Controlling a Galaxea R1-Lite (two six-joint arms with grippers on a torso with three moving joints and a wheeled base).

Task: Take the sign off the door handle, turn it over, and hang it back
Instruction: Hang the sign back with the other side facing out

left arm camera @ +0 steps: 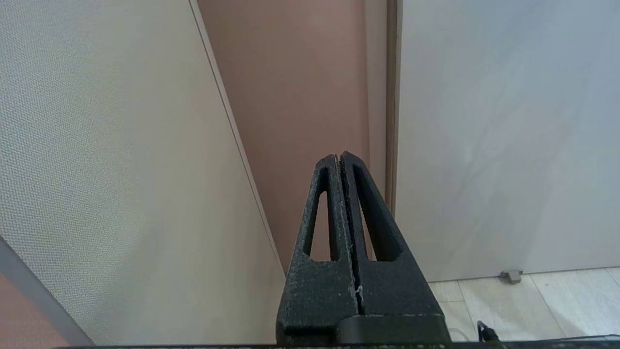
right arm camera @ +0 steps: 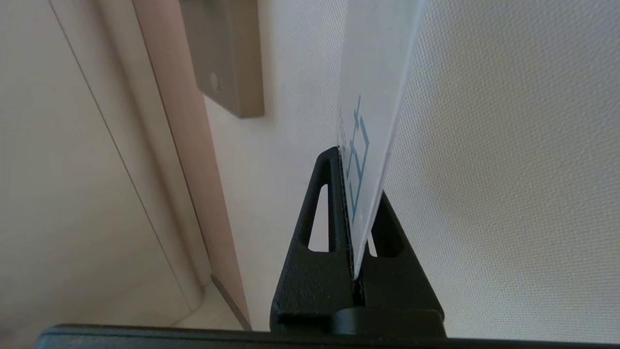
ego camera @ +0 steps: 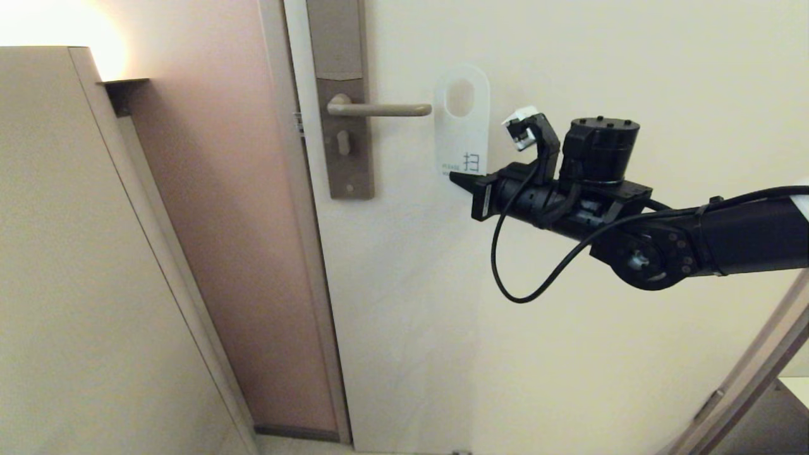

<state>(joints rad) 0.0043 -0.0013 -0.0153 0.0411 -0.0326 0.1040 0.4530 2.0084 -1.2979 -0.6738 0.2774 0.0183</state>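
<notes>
- Right hand [ego camera: 456, 179] is clenched on the bottom edge of the sign [ego camera: 463, 123], its 2 fingers pinching the card between them.
- Held off the door handle [ego camera: 379, 109], the sign sits in the air just beside the lever's rounded tip, in front of the pale door [ego camera: 569, 354].
- Its white face with blue text shows toward the camera.
- Its long axis stands upright, with the round hole at the top and the gripped end at the bottom.
- The lever lies horizontal, its tip pointing toward the sign.
- Left hand [left arm camera: 341, 156] is clenched on nothing, parked low near the door frame [left arm camera: 391, 97].
- Risk: the hole seems roughly level with the lever tip, and if it misses, the card's rim could strike the tip and bend or twist in the grip.
- Risk: the grasp is only at the far bottom edge, so a push against the lever could make the sign pivot or slip out.
</notes>
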